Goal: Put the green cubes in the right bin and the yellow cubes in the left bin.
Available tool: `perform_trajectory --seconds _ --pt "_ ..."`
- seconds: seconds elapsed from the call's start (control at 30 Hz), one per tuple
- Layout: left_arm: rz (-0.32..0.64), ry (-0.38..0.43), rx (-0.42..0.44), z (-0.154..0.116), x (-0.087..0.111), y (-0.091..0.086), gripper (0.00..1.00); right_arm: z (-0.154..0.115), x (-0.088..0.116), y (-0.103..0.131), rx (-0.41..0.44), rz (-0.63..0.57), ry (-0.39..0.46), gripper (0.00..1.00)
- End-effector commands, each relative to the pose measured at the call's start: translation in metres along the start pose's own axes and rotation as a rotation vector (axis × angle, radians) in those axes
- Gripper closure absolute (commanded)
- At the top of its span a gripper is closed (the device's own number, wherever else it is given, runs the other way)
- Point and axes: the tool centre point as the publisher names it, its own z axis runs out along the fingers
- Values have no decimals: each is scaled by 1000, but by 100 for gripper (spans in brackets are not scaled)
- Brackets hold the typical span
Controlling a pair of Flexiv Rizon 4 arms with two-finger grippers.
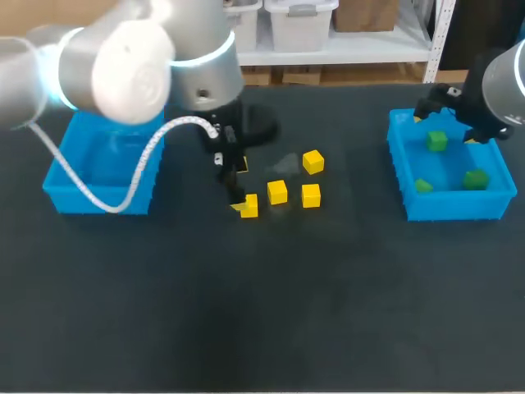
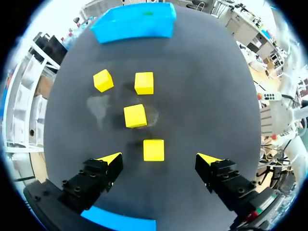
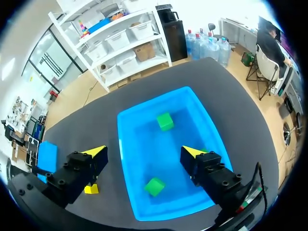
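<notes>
The left claw (image 2: pixel 160 158) hung low over the table (image 1: pixel 262 312), its fingers spread wide and holding nothing. The nearest yellow cube (image 2: pixel 153 149) sat on the dark tabletop between the two yellow tips and a touch ahead of them, clear of both. The other three yellow cubes (image 2: pixel 134 116) lay farther ahead of the claw in a loose cluster, apart from one another. The left bin (image 1: pixel 56 199) stood behind this claw, well apart from the cubes. No yellow cube showed inside it, though the arm hid part of it in the head view.

The right claw (image 3: pixel 144 153) hovered above the right bin (image 1: pixel 449 207), also spread wide and empty. Three green cubes (image 1: pixel 436 141) lay on the bin's floor beneath it, none touching another.

The green half of the job looked finished, since every green cube in view was in the right bin. The yellow half seemed to be only starting, and the step in hand was probably the grasp of the first yellow cube. The next move would call for the left claw to shift slightly forward to centre on that cube and sink until the tips bracketed its sides. It would then close, lift and carry the cube back to the left bin. Care would be needed not to nudge the neighbouring cube just ahead.
</notes>
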Motion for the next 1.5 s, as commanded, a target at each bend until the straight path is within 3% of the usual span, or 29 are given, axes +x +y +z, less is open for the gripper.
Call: perform_trajectory --seconds 0.03,0.27,0.5,0.57,0.77,0.9,1.23,1.5 --pt "-13 194 60 15 -9 10 0 0 2 0 0 1 -9 0" --pt "-24 229 54 33 -8 4 0 0 2 0 0 1 -9 0" --pt "-43 305 -23 50 0 2 0 0 2 0 0 1 -9 0" --pt "-67 333 -59 57 3 3 100 0 2 0 0 1 -9 0" --pt "-130 356 -89 70 14 5 100 0 2 0 0 1 -9 0" --pt "-192 313 -111 65 22 10 100 0 2 0 0 1 -9 0" --pt "-362 172 -170 34 37 31 100 0 2 0 0 1 -9 0" --pt "-635 -41 -307 -22 63 66 100 0 2 0 0 1 -9 0"
